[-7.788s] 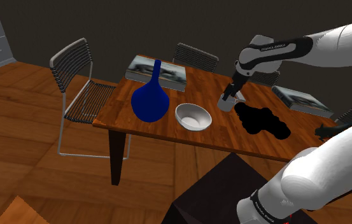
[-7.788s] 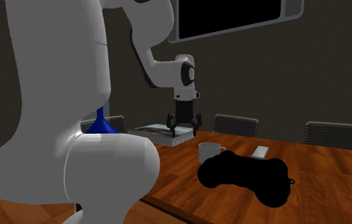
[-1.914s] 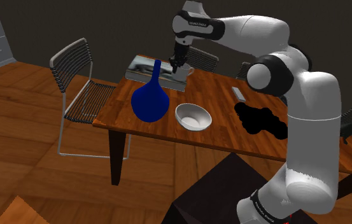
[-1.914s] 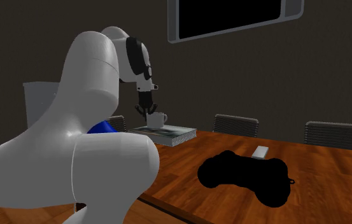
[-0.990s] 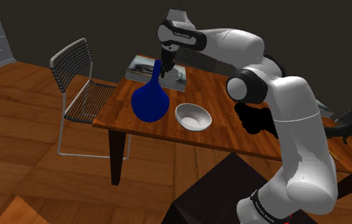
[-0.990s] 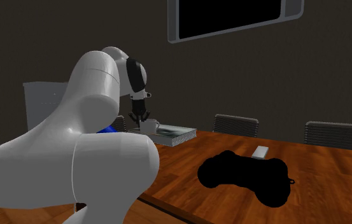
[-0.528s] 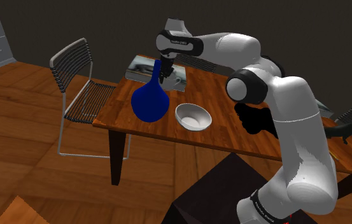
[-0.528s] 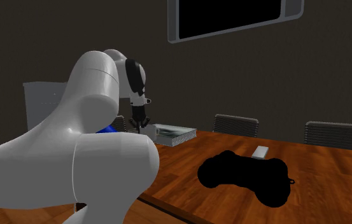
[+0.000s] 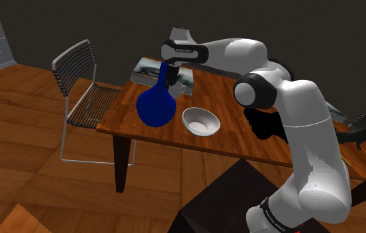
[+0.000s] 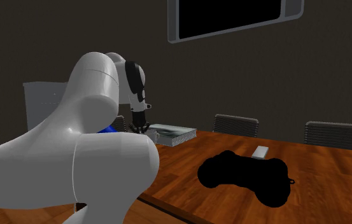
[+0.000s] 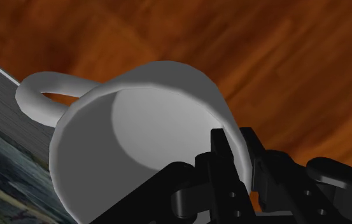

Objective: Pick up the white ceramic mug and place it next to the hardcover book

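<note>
Where the brown wooden tabletop (image 9: 231,136) shows just beside the picture-covered hardcover book (image 11: 2,178), the plain white mug (image 11: 136,127) is seen, its handle turned toward the book. Its wall is clasped by the black jaws, one inside the rim and one outside. A blue long-necked vase (image 9: 155,106) and a white bowl (image 9: 200,121) are set nearby.
</note>
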You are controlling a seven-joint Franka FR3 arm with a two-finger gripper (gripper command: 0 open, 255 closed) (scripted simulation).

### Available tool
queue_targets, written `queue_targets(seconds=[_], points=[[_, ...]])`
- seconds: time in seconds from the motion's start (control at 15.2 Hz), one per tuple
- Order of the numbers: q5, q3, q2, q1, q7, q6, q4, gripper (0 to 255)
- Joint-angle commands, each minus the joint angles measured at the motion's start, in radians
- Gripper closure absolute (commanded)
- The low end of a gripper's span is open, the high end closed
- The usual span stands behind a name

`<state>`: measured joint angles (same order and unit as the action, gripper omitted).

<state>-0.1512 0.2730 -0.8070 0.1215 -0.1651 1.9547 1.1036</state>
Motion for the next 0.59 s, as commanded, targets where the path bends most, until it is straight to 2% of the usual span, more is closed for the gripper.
queue_targets(seconds=[0.0, 0.26, 0.33, 0.53], points=[[0.0, 0.0, 0.0, 0.0, 0.0, 0.003, 0.002, 255], [0.0, 0.0, 0.0, 0.0, 0.0, 0.003, 0.002, 255], [0.0, 0.0, 0.0, 0.0, 0.0, 0.003, 0.002, 0], [0.0, 0.0, 0.0, 0.0, 0.0, 0.003, 0.002, 0]])
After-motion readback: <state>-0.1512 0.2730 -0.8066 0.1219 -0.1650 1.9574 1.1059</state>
